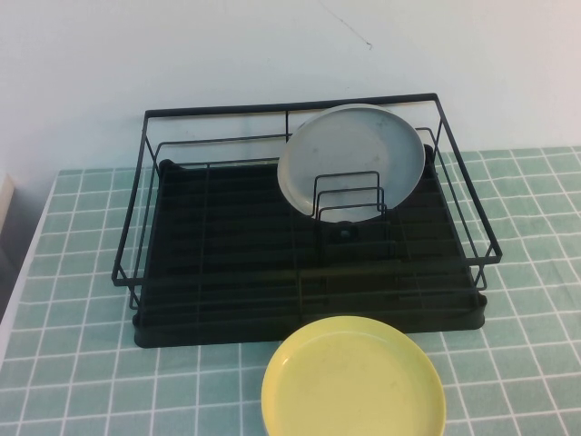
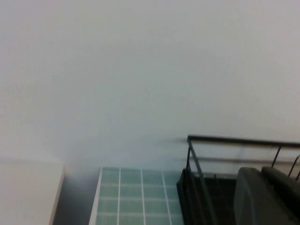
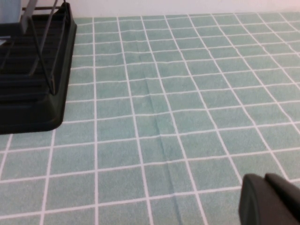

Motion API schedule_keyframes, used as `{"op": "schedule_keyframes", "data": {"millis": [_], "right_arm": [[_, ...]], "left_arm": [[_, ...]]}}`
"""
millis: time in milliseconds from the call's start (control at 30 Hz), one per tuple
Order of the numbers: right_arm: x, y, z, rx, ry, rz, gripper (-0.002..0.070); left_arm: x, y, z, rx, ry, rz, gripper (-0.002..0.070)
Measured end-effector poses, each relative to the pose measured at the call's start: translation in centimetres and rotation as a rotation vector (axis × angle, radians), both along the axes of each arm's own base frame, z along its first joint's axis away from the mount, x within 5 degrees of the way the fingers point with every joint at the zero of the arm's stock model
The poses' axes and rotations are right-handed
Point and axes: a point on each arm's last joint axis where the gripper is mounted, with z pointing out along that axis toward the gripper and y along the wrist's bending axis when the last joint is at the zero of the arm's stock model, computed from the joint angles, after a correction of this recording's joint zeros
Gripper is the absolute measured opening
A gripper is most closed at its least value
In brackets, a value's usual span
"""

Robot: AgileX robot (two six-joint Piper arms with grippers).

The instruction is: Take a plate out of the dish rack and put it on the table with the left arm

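Observation:
The pale grey plate point(image 1: 354, 154) stands upright in the dividers at the back right of the black dish rack point(image 1: 218, 272). The rack sits on the mint-green tiled table point(image 1: 82, 363). Neither arm shows in the high view. In the left wrist view my left gripper point(image 2: 260, 171) is shut and empty, raised beside a corner of the rack point(image 2: 197, 187), facing the white wall. In the right wrist view my right gripper point(image 3: 262, 178) is shut and empty, low over the tiles point(image 3: 187, 93) to the side of the rack point(image 3: 33, 93).
A yellow plate point(image 1: 354, 381) lies flat on the table just in front of the rack's front right edge. The table's left edge point(image 1: 27, 263) runs close to the rack. A white wall stands behind. A pale surface point(image 2: 28, 192) lies beyond the table's corner.

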Motion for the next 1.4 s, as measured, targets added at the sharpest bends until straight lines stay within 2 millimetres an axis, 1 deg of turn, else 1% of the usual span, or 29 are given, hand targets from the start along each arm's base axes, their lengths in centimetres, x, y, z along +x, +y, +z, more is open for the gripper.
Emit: {"op": "schedule_keyframes", "data": {"millis": [100,167,333,433,533,600,733,933,1067,1200,1300,1400], "right_arm": [[0.0,0.0,0.0,0.0,0.0,0.0,-0.0002],[0.0,0.0,0.0,0.0,0.0,0.0,-0.0002],[0.0,0.0,0.0,0.0,0.0,0.0,-0.0002],[0.0,0.0,0.0,0.0,0.0,0.0,-0.0002],[0.0,0.0,0.0,0.0,0.0,0.0,-0.0002],[0.0,0.0,0.0,0.0,0.0,0.0,-0.0002],[0.0,0.0,0.0,0.0,0.0,0.0,-0.0002],[0.0,0.0,0.0,0.0,0.0,0.0,-0.0002],[0.0,0.0,0.0,0.0,0.0,0.0,-0.0002],[0.0,0.0,0.0,0.0,0.0,0.0,-0.0002],[0.0,0.0,0.0,0.0,0.0,0.0,-0.0002],[0.0,0.0,0.0,0.0,0.0,0.0,-0.0002]], "left_arm": [[1.8,-0.1,-1.0,0.009,0.107,-0.005,-0.0003],[2.5,-0.2,-1.5,0.003,0.141,-0.007,-0.0003],[3.6,-0.5,-2.1,-0.109,0.195,-0.022,-0.0003],[4.8,-0.7,-2.7,-0.189,0.238,-0.024,-0.0003],[6.2,-0.8,-3.6,-0.212,0.295,-0.022,-0.0003],[7.4,-0.9,-4.0,-0.176,0.333,-0.028,-0.0003],[10.4,-1.3,-4.6,-0.034,0.461,-0.095,-0.0003],[15.1,-2.3,-4.2,0.165,0.57,-0.252,-0.0003],[18.2,-3.0,-3.3,0.254,0.52,-0.354,-0.0003],[21.0,-4.0,-2.8,0.23,0.437,-0.445,-0.0003],[22.7,-5.0,-3.3,0.194,0.38,-0.507,-0.0003],[24.3,-6.6,-4.6,0.262,0.324,-0.577,-0.0003]]}}
